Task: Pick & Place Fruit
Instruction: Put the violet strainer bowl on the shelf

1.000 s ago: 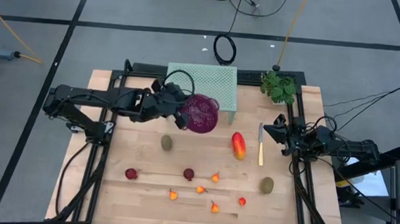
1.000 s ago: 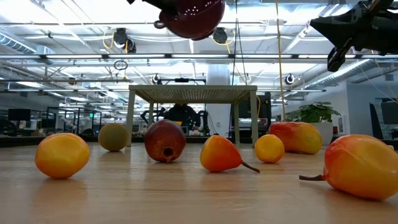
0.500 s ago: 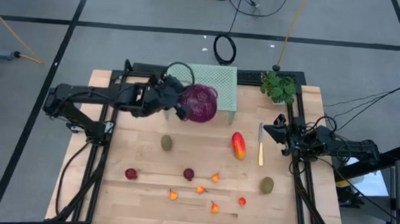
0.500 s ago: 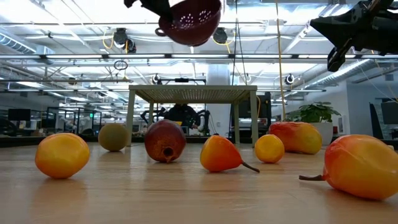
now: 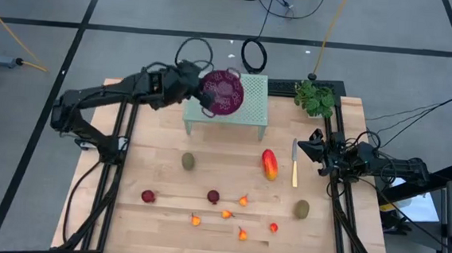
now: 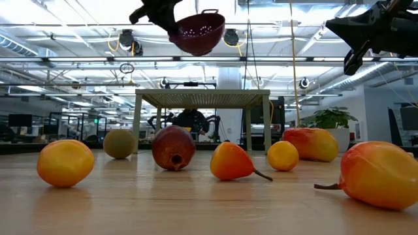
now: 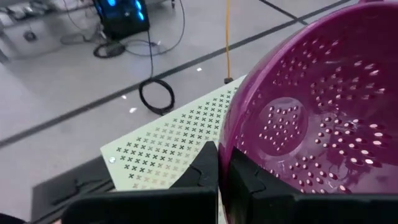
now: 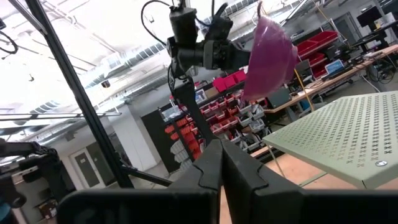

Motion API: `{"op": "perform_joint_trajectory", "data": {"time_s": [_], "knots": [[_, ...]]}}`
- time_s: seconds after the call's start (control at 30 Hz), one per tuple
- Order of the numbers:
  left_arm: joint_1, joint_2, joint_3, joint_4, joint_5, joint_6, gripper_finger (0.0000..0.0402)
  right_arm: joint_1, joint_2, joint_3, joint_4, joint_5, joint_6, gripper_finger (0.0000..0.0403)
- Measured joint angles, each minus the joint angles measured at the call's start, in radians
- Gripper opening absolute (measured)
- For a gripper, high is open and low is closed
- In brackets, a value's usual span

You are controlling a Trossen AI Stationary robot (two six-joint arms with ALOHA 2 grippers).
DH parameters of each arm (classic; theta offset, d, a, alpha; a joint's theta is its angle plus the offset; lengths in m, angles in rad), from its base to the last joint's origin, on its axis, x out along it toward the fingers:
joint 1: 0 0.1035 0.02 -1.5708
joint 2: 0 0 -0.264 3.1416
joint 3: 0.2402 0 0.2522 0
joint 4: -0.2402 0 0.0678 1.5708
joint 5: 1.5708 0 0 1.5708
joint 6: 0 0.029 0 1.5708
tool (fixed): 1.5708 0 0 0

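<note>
My left gripper is shut on a purple perforated bowl and holds it in the air over the pale green perforated stand at the table's far side. The fruit lies on the wooden table. It comprises a red-orange oblong, two brown-green ovals, two dark red balls and several small orange ones. My right gripper waits shut at the table's right edge, touching nothing. My left gripper pinches the bowl's rim, with one finger outside the wall and the other inside. The fingers come from the table's left, slanting downward. The bowl hangs clear above the stand, open side up and tilted.
A slim yellow-handled knife lies to the right of the oblong fruit. A small green plant stands at the far right corner. Black frame rails run along both sides of the table.
My left gripper has swung toward the table's far edge, still holding the bowl. It has carried the bowl from in front of the green stand to above it. The gripper has rolled, and the bowl's tilt has changed with it. The fruit has stayed put.
</note>
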Motion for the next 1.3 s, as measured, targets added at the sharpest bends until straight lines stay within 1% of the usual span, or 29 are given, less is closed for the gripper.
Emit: {"op": "perform_joint_trajectory", "data": {"time_s": [0.2, 0.33, 0.63, 0.7, 0.8, 0.93, 1.3], "knots": [[0.093, -0.001, 0.053, -0.068, 0.083, -0.074, 0.0, 0.0, 0.0, 0.0, 0.0, 0.0, 0.0, 0.0004], [0.157, -0.001, 0.07, -0.131, 0.191, -0.136, 0.0, 0.0, 0.0, 0.0, 0.0, 0.004, 0.0, 0.0004], [0.262, -0.001, 0.074, -0.186, 0.39, -0.254, 0.0, 0.0, 0.0, 0.0, 0.0, 0.004, 0.001, 0.0004], [0.286, 0.0, 0.074, -0.201, 0.443, -0.262, 0.0, 0.0, 0.0, 0.0, 0.0, 0.004, 0.001, 0.0004], [0.312, 0.0, 0.074, -0.217, 0.492, -0.271, 0.0, 0.0, 0.0, 0.0, 0.0, 0.004, 0.001, 0.0004], [0.326, 0.0, 0.074, -0.236, 0.515, -0.282, 0.0, 0.0, 0.0, 0.0, 0.0, 0.004, 0.001, 0.0004], [0.326, 0.0, 0.074, -0.24, 0.526, -0.294, 0.0, 0.0, 0.0, 0.0, 0.0, 0.004, 0.001, 0.0004]]}}
